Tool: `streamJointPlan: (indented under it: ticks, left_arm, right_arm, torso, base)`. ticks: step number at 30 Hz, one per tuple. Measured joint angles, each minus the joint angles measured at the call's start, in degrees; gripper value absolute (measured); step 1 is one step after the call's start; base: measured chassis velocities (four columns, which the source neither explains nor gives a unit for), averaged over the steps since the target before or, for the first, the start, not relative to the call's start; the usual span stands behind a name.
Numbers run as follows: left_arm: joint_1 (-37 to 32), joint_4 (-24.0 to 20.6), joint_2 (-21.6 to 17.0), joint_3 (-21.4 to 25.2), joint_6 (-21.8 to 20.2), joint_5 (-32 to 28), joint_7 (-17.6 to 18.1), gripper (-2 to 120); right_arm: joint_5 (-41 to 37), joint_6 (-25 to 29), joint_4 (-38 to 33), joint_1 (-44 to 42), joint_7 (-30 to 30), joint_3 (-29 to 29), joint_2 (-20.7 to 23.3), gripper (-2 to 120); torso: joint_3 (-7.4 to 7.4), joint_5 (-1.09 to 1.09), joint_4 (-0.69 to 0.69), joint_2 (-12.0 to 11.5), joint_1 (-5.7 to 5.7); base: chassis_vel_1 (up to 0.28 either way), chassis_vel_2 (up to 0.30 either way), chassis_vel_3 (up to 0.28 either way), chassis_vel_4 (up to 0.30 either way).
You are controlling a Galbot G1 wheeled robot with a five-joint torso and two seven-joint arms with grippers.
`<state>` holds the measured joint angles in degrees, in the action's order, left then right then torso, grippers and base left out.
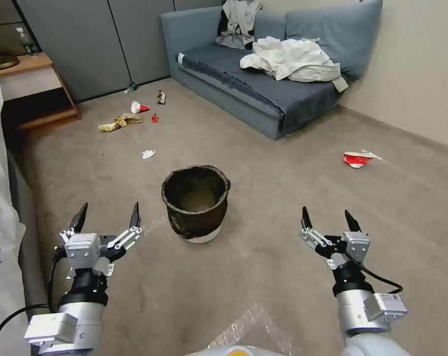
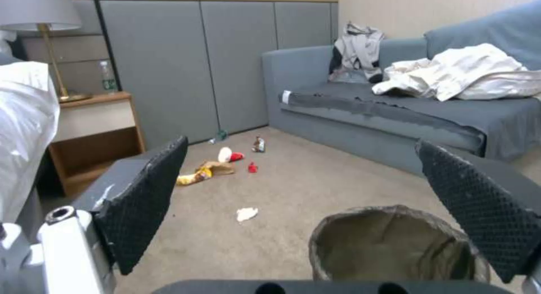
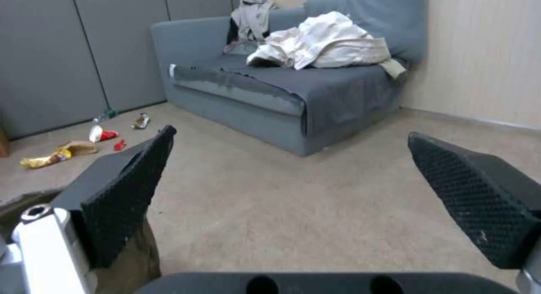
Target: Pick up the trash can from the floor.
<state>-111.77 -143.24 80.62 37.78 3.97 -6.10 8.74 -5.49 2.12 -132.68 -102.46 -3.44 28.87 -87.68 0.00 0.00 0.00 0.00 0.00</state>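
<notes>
Grippers hang above the floor (image 1: 263,277), left gripper (image 1: 108,215) and right gripper (image 1: 331,217) both spread wide, empty, flanking the trash can (image 1: 196,201), which stands upright between and just ahead. Reaching its bagged rim looks best. Farther off, a crushed cup (image 1: 357,158), scattered litter (image 1: 120,122) and the sofa (image 1: 263,74) pose no obstruction.

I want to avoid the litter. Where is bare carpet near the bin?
Bare floor surrounds the trash can, between the open left hand and right hand, and reaches toward the sofa. Crowded: scattered wrappers by the grey panels; one crushed cup to the right.
</notes>
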Motion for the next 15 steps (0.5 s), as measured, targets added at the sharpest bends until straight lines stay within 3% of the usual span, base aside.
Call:
streamJointPlan:
  ticks: [15]
  left_arm:
    - [0.09,0.00,-0.48,0.69,-1.78,-1.22,0.94,100]
  right_arm:
    - [0.03,0.12,-0.43,0.11,0.32,-0.20,0.11,100]
  torso:
    - [0.00,0.01,0.01,0.00,0.00]
  base:
    - [-0.115,0.116,0.123,-0.106]
